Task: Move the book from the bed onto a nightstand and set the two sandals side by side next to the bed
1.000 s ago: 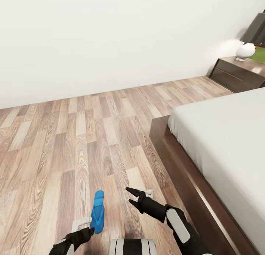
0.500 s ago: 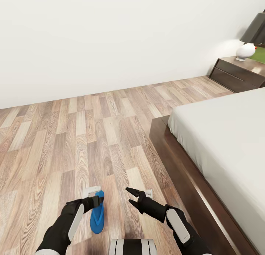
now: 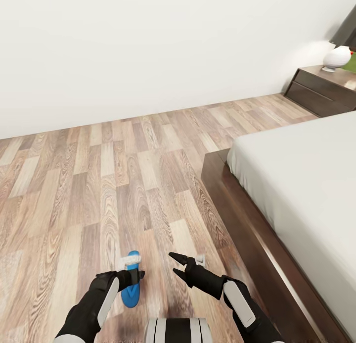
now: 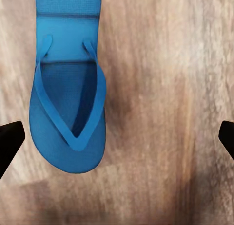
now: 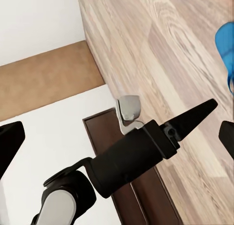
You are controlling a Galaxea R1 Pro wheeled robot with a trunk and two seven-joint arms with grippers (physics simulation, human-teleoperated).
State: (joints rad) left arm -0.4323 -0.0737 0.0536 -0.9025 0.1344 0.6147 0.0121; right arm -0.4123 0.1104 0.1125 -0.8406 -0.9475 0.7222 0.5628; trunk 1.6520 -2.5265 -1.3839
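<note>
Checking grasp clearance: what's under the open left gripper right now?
Bright blue flip-flop sandal lying flat, straps up, on wood-plank floor, offset toward one fingertip of left gripper. Under the sole: hidden.

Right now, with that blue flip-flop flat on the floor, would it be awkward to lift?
Probably a little. The sandal looks thin-soled and lies flat on the wood floor, so there is little edge to get under; its raised straps seem the easier hold. It likely weighs little and may bend or droop when lifted. The left tool hovers over it, open.
</note>
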